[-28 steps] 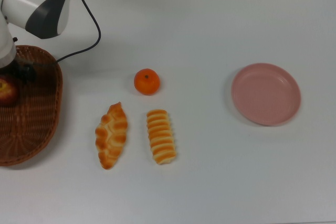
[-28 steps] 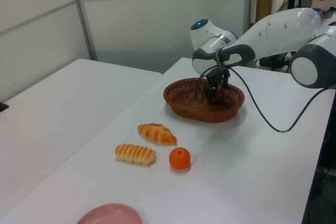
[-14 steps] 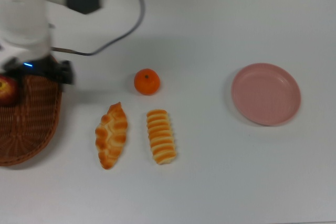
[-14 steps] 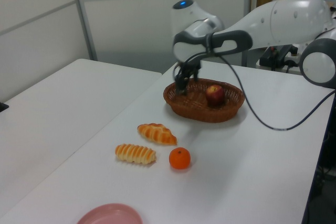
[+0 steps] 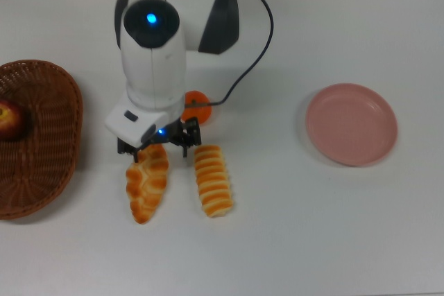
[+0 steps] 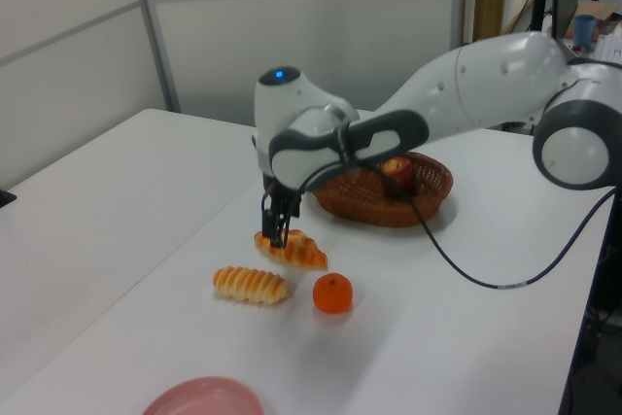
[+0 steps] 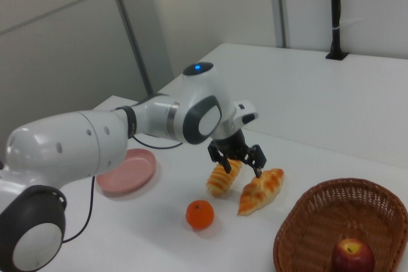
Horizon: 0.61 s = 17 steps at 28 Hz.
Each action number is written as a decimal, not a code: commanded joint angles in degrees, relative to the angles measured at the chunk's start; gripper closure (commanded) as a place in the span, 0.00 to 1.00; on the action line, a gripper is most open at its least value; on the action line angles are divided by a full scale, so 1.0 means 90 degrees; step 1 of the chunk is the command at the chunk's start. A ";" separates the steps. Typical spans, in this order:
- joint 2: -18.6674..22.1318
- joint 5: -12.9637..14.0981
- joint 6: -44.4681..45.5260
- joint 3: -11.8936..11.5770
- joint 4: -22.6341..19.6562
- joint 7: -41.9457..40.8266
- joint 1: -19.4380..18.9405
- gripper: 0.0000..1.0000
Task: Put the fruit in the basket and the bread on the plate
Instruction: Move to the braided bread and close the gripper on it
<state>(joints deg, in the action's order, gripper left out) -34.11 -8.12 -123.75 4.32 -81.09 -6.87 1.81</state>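
The dark red apple (image 5: 10, 119) lies in the wicker basket (image 5: 73, 112) at the top view's left. The orange mandarin (image 5: 198, 106) sits on the table, half hidden under the arm in the top view and in full sight in the left view (image 6: 333, 293). My gripper (image 5: 156, 147) stands open just above the upper end of the braided pastry (image 5: 147, 184), with nothing held. In the right view its fingers (image 7: 259, 168) spread over that pastry (image 7: 261, 190). The ridged roll (image 5: 212, 179) lies beside it. The pink plate (image 5: 352, 124) is bare at the top view's right.
The arm's white body and black cable reach over the table's middle from the far edge in the top view. White tabletop runs between the roll and the plate. The basket (image 6: 374, 216) lies behind the pastries in the left view.
The arm left the basket, with the apple lying inside, and swung to the top view's right. The gripper moved over the braided pastry's end.
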 commanded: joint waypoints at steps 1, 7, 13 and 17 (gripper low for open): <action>-0.0194 -0.0162 -0.0283 -0.0060 -0.0102 0.0099 0.0004 0.00; -0.0331 -0.0523 -0.0283 -0.0079 -0.0141 0.0099 0.0024 0.16; -0.0419 -0.0729 -0.0283 -0.0079 -0.0190 0.0089 0.0063 1.00; -0.0419 -0.0680 -0.0283 -0.0079 -0.0190 0.0099 0.0063 1.00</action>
<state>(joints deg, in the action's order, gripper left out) -38.14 -13.51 -125.19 3.89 -81.48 -6.84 2.45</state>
